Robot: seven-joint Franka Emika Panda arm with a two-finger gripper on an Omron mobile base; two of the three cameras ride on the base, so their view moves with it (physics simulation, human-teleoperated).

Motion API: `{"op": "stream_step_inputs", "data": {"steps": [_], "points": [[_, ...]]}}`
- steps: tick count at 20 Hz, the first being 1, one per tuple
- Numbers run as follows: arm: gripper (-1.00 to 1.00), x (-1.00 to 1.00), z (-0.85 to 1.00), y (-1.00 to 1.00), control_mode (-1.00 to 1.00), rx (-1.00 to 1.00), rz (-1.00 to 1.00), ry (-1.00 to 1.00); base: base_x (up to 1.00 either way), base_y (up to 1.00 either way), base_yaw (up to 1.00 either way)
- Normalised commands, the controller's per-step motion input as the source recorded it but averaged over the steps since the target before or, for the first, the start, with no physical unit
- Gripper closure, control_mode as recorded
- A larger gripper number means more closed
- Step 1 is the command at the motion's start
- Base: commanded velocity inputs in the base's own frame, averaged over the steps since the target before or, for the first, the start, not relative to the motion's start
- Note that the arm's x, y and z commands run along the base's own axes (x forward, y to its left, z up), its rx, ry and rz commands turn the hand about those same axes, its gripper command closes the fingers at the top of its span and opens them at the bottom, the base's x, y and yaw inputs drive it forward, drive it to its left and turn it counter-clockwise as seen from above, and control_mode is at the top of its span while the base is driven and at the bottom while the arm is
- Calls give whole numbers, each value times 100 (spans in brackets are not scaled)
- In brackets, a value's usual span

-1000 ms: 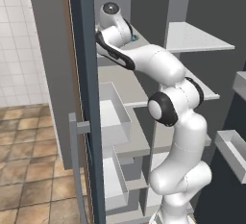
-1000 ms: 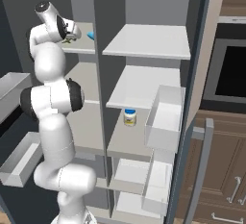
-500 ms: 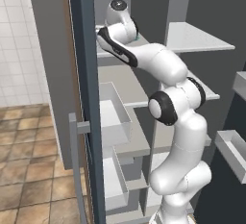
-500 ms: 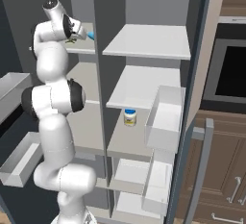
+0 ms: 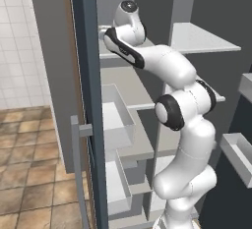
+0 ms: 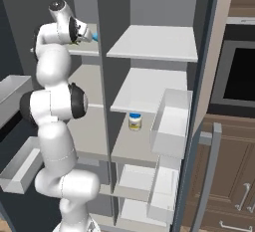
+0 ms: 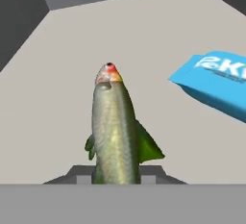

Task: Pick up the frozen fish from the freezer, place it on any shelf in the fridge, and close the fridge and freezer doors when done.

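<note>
Claw [image 7: 115,182] open around the frozen fish [image 7: 114,129], which lies on a freezer shelf [image 7: 57,98]. Gripping, lifting, transfer to fridge [image 6: 152,44] and closing both doors remain.

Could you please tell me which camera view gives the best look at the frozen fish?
The hand view: the frozen fish lies lengthwise in mid-frame, close up, on the grey shelf. In both base views, the arm's wrist covers that shelf spot.
</note>
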Motion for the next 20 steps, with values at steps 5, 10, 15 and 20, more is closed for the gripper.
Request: {"op": "stream_step_inputs", "data": {"steps": [5,10,15,20], "points": [[100,-94,0,0,-100,0,0,-21,0,0,0],[100,-100,29,0,-100,0,0,-38,0,0,0],[100,-100,42,-11,-100,0,2,-42,0,0,0],[100,-100,72,-35,-100,4,0,-22,0,0,0]]}}
